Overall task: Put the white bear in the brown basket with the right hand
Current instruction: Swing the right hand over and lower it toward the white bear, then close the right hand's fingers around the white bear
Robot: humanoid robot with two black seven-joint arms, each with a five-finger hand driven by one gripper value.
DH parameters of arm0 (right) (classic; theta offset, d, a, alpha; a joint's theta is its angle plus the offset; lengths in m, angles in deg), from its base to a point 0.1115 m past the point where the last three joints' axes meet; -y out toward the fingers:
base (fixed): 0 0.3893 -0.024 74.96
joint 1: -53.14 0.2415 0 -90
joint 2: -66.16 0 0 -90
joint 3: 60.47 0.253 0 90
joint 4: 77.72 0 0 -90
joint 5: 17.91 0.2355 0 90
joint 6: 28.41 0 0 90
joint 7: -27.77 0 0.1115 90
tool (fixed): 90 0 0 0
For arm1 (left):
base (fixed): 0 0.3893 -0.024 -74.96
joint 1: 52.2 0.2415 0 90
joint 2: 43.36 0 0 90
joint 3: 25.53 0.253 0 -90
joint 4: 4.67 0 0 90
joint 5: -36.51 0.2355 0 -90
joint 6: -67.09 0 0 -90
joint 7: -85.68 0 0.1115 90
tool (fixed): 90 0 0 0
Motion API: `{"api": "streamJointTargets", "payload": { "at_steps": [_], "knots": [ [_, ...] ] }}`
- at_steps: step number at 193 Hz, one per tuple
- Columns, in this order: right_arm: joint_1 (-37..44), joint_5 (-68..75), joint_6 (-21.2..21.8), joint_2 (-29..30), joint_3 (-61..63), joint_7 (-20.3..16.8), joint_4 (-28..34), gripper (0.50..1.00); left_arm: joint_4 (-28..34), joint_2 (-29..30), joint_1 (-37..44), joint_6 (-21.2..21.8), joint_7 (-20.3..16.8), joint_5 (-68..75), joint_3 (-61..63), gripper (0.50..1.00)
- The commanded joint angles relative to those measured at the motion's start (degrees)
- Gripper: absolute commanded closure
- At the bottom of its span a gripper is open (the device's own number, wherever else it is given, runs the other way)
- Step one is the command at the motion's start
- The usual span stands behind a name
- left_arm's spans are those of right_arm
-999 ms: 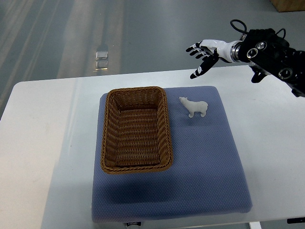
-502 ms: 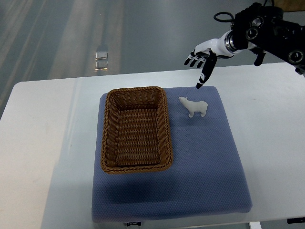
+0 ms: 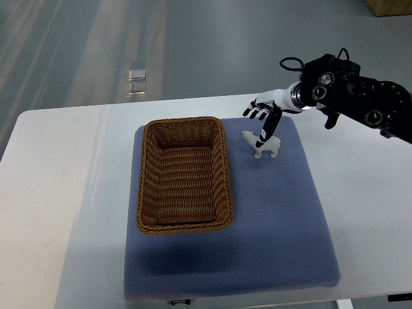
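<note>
Near the far right corner of the blue mat point(image 3: 270, 219), the white bear point(image 3: 265, 146) stands upright on its legs. It is a small figure, plain white all over, with its head turned toward the mat's left side and its body running off to the right. It is a polar bear shape with a long neck and short legs, and part of its back is hidden behind a finger.

The right hand point(image 3: 262, 116) comes in from the desk's right edge on a black arm with a white wrist section. Its fingers point(image 3: 266, 132) are spread and hold nothing. The shorter ones fan out toward the far edge of the mat, and one long dark-tipped finger points down over the bear's back. Whether that fingertip touches the bear or only hangs just above it cannot be told from this view.

The brown basket point(image 3: 184, 175) sits on the left half of the mat, just beside the bear but apart from it, with a strip of blue mat between them. It is woven wicker, rectangular with rounded corners, its long sides running from the near edge to the far edge.

The mat lies in the middle of the white desk point(image 3: 64, 193), which shows bare on both sides of it.
</note>
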Motion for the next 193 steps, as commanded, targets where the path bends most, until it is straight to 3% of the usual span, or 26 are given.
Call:
{"api": "streamJointTargets", "payload": {
  "at_steps": [1,19,89,116,148,163,193],
  "knots": [
    [-1.00,-1.41,-0.64,0.59,0.01,0.11,-0.07,0.638,0.09,0.00,0.00,0.00,0.00,-0.05,0.00,0.500],
    [-1.71,-1.58,-0.99,1.03,-0.08,0.37,-0.07,0.662,0.09,0.00,0.00,0.00,0.00,-0.05,0.00,0.500],
    [-4.52,-4.31,-3.27,1.56,-0.08,0.64,-0.43,0.675,0.09,0.00,0.00,0.00,0.00,-0.05,0.00,0.500],
    [-5.58,-6.07,-3.54,1.82,-0.08,1.25,-0.43,0.756,0.09,0.00,0.00,0.00,0.00,-0.05,0.00,0.500],
    [-6.01,-7.21,-4.41,2.00,-0.16,1.34,-0.51,0.940,0.09,0.00,0.00,0.00,0.00,-0.05,0.00,0.500],
    [-5.84,-7.47,-4.94,1.91,-1.22,1.60,-0.51,0.991,0.09,0.00,0.00,0.00,0.00,-0.05,-0.09,0.500],
    [-4.17,-7.12,-5.21,0.86,-1.48,1.60,-0.07,1.000,0.09,0.00,0.00,0.00,0.00,-0.05,0.00,0.500]
  ]
}}
